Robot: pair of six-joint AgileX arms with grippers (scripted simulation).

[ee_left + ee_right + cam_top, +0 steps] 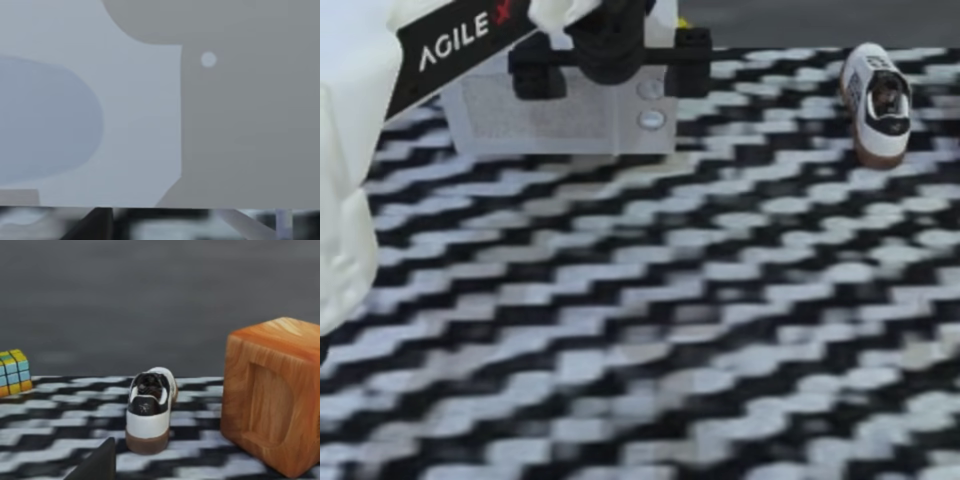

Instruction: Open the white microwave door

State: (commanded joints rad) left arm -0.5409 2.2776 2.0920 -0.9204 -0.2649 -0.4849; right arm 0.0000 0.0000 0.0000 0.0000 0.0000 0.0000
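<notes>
The white microwave stands at the back of the table, left of the middle. Its door, with the grey mesh window, lies flat against the front. The strip with two silver knobs is at the door's right. My left gripper hangs over the microwave's top front edge. It is open, its black fingers spread wide, with nothing seen between them. The left wrist view is filled by pale and grey surfaces very close up. My right gripper is out of the top view. One dark finger shows off to the side, touching nothing.
A white and black shoe with a brown sole lies at the back right, and the right wrist view has the shoe too. Beside it there stand a wooden block and a coloured puzzle cube. My left arm's white body covers the left edge.
</notes>
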